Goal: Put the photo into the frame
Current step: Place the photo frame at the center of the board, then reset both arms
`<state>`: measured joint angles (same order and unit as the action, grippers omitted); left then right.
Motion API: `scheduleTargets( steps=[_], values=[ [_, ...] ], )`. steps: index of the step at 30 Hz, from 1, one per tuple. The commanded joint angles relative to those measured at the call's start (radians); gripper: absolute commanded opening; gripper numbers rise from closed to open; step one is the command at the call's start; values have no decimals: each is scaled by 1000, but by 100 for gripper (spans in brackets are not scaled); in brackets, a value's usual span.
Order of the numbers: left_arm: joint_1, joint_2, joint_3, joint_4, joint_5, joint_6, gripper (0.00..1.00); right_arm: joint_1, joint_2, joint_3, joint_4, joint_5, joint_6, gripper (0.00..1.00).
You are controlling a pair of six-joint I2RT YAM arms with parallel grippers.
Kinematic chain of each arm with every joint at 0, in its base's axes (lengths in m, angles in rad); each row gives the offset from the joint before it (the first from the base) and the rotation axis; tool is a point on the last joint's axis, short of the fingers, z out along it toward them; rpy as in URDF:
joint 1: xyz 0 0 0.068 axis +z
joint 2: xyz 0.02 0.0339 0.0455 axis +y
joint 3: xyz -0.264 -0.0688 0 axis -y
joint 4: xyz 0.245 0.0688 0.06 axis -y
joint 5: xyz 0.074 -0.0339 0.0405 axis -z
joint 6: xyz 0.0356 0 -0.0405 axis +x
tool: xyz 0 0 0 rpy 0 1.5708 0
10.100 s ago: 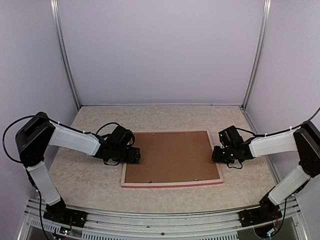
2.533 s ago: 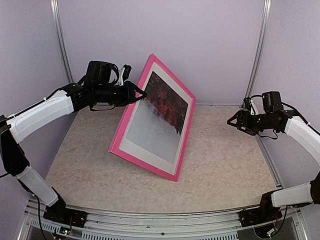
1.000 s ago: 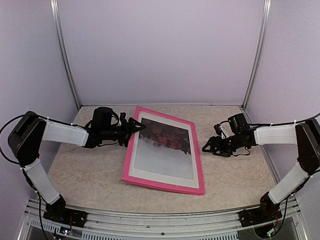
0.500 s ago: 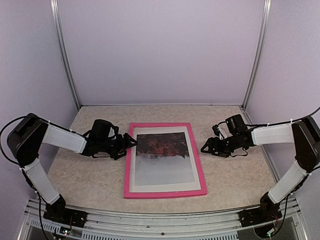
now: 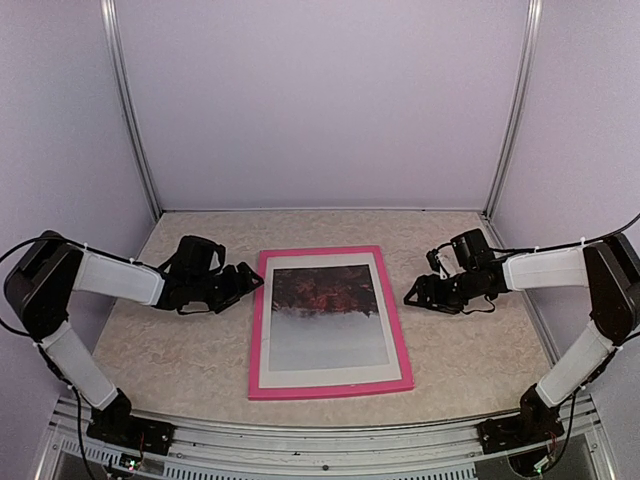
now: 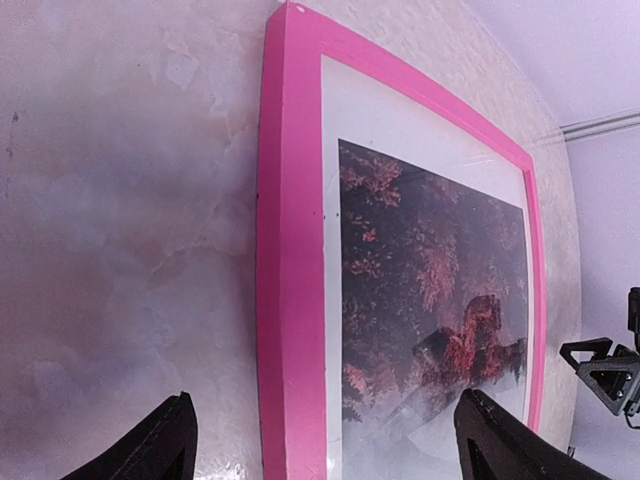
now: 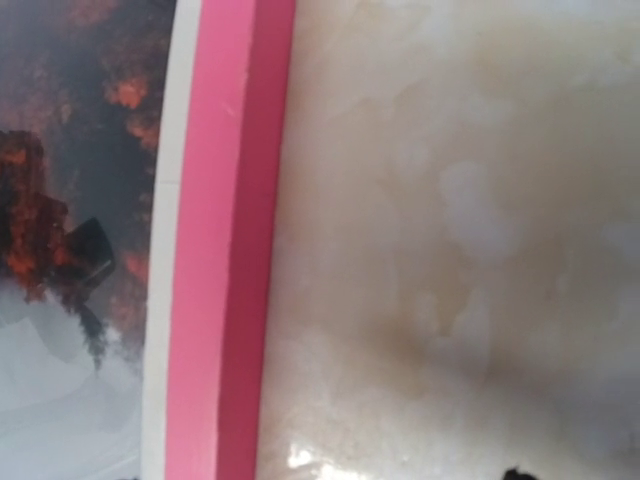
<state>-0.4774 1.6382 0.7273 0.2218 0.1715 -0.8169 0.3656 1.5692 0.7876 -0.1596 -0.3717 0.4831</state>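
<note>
The frame (image 5: 257,330), bright pink, lies flat and face up in the middle of the table. The photo (image 5: 326,312) sits inside it, dark red foliage at the far end and pale grey sky at the near end. My left gripper (image 5: 247,281) is open and empty, just left of the frame's far-left corner and not touching it. In the left wrist view its spread fingertips (image 6: 165,445) straddle the frame's left rail (image 6: 290,300) and part of the photo (image 6: 430,290). My right gripper (image 5: 410,296) is open and empty, just right of the frame's right rail (image 7: 225,250).
The mottled beige tabletop (image 5: 470,350) is walled in by pale lilac panels on three sides, with metal posts (image 5: 130,110) at the back corners. The arms' bases sit on the rail at the near edge.
The left gripper lowered the raised frame face up onto the table and let go. In the last half second it drew back left off the frame's edge. The right arm moved too, and its gripper opened.
</note>
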Motion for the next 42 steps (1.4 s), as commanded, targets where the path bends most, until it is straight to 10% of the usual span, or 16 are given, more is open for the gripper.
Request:
scheduleTargets(
  steps=[1, 22, 42],
  values=[
    [5, -40, -3, -47, -68, 61, 88, 20, -9, -2, -14, 43, -21, 77],
    [-98, -472, -76, -56, -657, 438, 99, 137, -379, -90, 2, 590, -211, 84],
    [-19, -706, -272, 213, -601, 558, 99, 137, -559, -197, 94, 711, -244, 92]
  ],
)
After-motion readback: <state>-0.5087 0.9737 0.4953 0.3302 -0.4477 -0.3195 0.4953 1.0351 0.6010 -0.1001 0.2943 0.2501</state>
